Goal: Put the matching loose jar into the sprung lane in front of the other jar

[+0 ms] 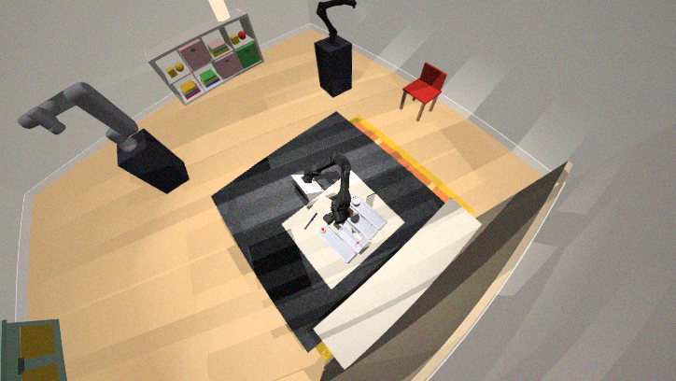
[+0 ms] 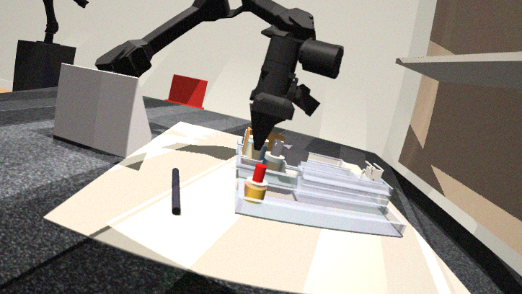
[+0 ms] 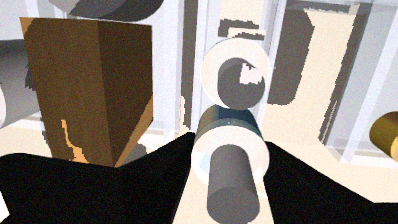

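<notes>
My gripper [image 2: 257,148] [image 3: 228,144] is shut on a teal jar with a white collar and grey cap [image 3: 232,200], upright. In the exterior view it sits at the front end of the clear lane [image 3: 276,35], apparently a little above its floor. A matching lane jar [image 2: 274,163] [image 3: 210,65] with a grey cap stands just behind it; whether the two touch cannot be told. A yellow jar [image 2: 255,190] [image 1: 322,230] with a red cap stands at the front of the nearest lane. The pusher plate and the held jar's base are hidden.
An orange-brown block [image 2: 277,138] [image 3: 90,90] stands close beside the gripper, left in the wrist view. A dark rod [image 2: 176,192] [image 1: 310,220] lies in front of the lanes. White clip-like parts [image 2: 373,171] are at the lanes' far end. A grey cylinder [image 3: 17,82] shows at the wrist view's left edge.
</notes>
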`<state>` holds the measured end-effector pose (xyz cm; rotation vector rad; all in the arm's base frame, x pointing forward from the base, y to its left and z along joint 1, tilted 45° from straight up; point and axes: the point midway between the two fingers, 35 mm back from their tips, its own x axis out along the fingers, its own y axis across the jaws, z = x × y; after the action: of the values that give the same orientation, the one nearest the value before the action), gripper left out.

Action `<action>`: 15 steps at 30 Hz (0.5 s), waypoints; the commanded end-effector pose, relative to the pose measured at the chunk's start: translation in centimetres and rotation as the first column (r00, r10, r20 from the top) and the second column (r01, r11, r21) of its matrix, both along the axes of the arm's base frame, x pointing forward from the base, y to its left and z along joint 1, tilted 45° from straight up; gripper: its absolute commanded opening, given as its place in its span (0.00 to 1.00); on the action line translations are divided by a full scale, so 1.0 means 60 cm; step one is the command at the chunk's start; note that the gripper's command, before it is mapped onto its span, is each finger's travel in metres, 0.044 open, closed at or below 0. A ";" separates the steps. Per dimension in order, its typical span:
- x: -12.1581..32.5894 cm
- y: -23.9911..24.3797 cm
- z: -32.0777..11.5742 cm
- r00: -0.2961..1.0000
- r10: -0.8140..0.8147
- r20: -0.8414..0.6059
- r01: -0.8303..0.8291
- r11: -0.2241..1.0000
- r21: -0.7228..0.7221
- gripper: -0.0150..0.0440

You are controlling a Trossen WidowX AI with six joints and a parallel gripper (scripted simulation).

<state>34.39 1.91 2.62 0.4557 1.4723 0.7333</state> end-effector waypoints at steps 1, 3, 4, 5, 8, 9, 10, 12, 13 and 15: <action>0.009 0.003 0.004 1.000 -0.008 0.020 0.008 1.000 0.015 0.25; 0.009 0.003 0.004 1.000 -0.008 0.020 0.008 1.000 0.015 0.25; 0.009 0.003 0.003 1.000 -0.008 0.020 0.008 1.000 0.015 0.25; 0.009 0.004 0.003 1.000 -0.008 0.020 0.008 1.000 0.015 0.25; 0.010 0.004 0.003 1.000 -0.008 0.020 0.008 1.000 0.015 0.25; 0.010 0.004 0.003 1.000 -0.008 0.020 0.008 1.000 0.015 0.25; 0.010 0.004 0.003 1.000 -0.008 0.020 0.008 1.000 0.015 0.25; 0.010 0.004 0.003 1.000 -0.008 0.020 0.008 1.000 0.015 0.25; 0.011 0.004 0.003 1.000 -0.008 0.020 0.008 1.000 0.015 0.25; 0.011 0.004 0.003 1.000 -0.008 0.020 0.008 1.000 0.015 0.25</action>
<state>34.50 2.00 2.58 0.4564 1.4707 0.7337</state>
